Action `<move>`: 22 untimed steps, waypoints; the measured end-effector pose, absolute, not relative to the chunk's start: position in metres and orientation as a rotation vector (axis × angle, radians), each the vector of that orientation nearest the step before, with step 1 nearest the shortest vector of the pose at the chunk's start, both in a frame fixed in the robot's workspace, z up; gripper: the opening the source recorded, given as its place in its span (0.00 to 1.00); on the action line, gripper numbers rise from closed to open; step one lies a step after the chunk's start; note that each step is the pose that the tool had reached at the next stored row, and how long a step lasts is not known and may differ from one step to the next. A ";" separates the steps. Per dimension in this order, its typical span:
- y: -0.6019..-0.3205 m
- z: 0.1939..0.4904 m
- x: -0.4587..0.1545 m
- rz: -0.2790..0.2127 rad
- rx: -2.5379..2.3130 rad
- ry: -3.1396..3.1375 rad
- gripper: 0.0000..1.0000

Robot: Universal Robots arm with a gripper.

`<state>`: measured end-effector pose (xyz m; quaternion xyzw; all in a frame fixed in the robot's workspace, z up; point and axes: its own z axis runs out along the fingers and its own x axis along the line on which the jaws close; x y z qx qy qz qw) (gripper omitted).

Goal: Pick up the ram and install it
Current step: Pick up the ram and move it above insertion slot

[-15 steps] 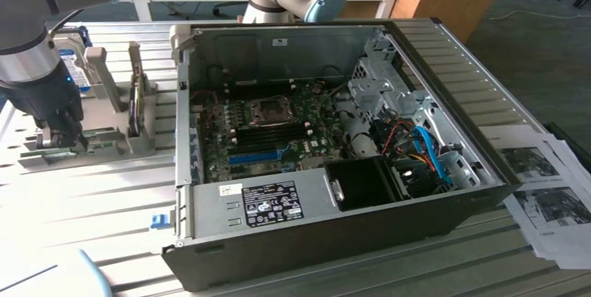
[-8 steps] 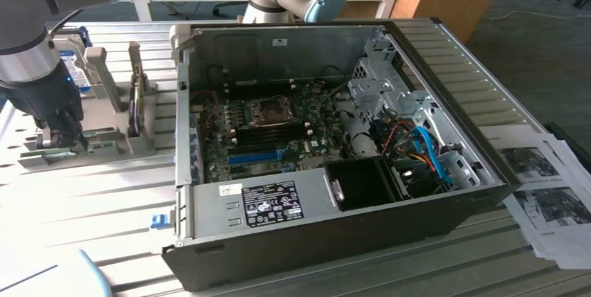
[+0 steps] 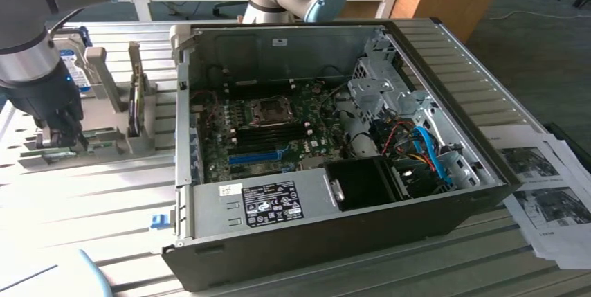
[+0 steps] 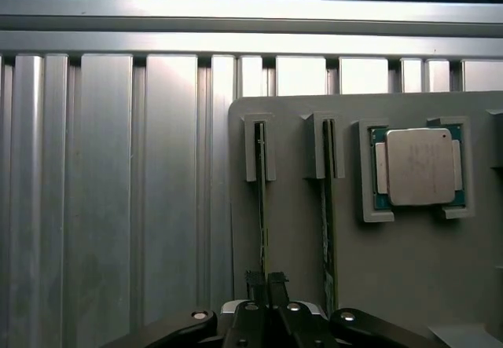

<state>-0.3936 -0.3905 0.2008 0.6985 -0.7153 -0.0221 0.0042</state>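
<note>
The ram (image 4: 261, 206) is a thin green stick standing on edge in a slot of the grey holder (image 4: 393, 269). My gripper (image 4: 265, 287) is down over the middle of it, its two dark fingers shut on the stick's edge. A second stick (image 4: 327, 222) stands in the neighbouring slot, untouched. In the exterior view my gripper (image 3: 63, 138) hangs low over the same holder (image 3: 102, 146) at that view's left, beside the open computer case (image 3: 461, 103). The motherboard (image 3: 268, 131) lies exposed inside the case.
A square silver processor (image 4: 420, 166) lies in a recess of the holder next to the sticks. A hard drive (image 3: 72, 68) stands in a rack behind the gripper. Printed papers (image 3: 544, 186) lie at the exterior view's right of the case. The table is ribbed aluminium.
</note>
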 end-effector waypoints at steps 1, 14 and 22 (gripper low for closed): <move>-0.390 0.202 -0.394 -0.069 2.189 -2.241 0.11; -0.390 0.220 -0.394 -0.069 2.189 -2.241 0.11; -0.390 0.235 -0.393 -0.069 2.189 -2.241 0.11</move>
